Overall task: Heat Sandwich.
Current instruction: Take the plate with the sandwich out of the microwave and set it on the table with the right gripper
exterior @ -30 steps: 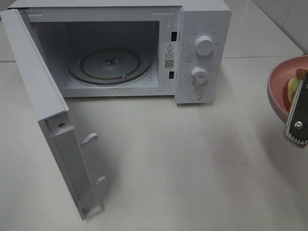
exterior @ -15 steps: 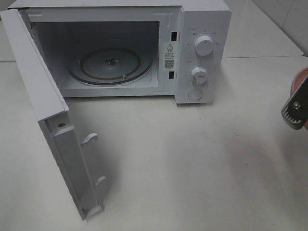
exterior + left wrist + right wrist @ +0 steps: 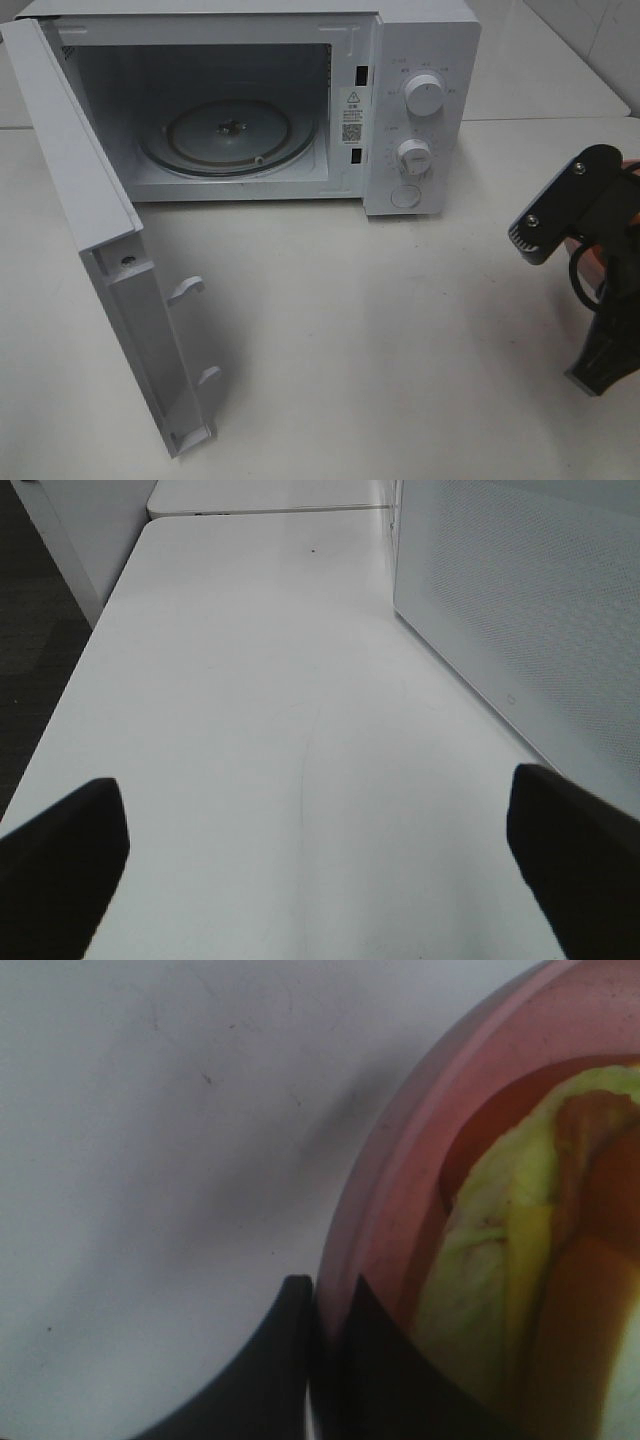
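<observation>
The sandwich [image 3: 520, 1260], white bread with yellow-green filling, lies on the pink plate [image 3: 400, 1180] in the right wrist view. My right gripper [image 3: 322, 1360] is shut on the plate's rim, one finger inside it and one outside. From the high camera, my right arm [image 3: 585, 215] fills the right edge and hides nearly all of the plate and the sandwich. The white microwave [image 3: 420, 60] stands at the back with its door [image 3: 90, 200] swung wide open and the glass turntable [image 3: 228, 135] bare. My left gripper [image 3: 315, 820] is open above the table beside the door [image 3: 530, 600].
The microwave's open door juts toward the table's front left. Two knobs [image 3: 424, 96] and a button sit on its right panel. White tabletop [image 3: 380, 340] spreads between the microwave and my right arm. In the left wrist view the table's edge [image 3: 90, 650] drops to dark floor.
The plate, seen at the right edge a second ago, is now nearly all hidden behind my right arm. My right arm has turned and now shows its black body there. The left gripper and microwave are unchanged.
</observation>
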You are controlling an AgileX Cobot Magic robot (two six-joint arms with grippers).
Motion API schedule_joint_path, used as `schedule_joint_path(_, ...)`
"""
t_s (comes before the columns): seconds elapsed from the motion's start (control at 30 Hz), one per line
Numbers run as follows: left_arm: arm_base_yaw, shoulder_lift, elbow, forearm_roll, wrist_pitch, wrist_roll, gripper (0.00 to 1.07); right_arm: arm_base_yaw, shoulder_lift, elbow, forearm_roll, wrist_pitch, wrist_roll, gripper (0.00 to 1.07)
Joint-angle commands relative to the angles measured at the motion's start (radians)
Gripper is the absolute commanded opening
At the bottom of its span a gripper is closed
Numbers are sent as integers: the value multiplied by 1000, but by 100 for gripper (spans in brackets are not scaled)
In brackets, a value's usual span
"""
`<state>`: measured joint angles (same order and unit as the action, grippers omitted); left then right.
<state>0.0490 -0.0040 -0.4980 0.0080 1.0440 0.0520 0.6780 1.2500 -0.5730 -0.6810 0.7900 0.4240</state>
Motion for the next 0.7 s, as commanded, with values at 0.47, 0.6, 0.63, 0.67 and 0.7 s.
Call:
schedule_joint_path(0.47,1,-21,4,2,-10,-6,98,-144,188,-121,-96,-51,136,7)
schedule_joint_path(0.6,1,-21,4,2,-10,-6,98,-206,218,-122,-110,-60,140,7)
schedule_joint_path(0.63,1,-21,4,2,-10,-6,98,-219,220,-122,-115,-67,140,7)
schedule_joint_path(0.67,1,-21,4,2,-10,-6,98,-219,220,-122,-115,-67,140,7)
schedule_joint_path(0.7,1,-21,4,2,-10,-6,98,-235,227,-122,-122,-78,140,8)
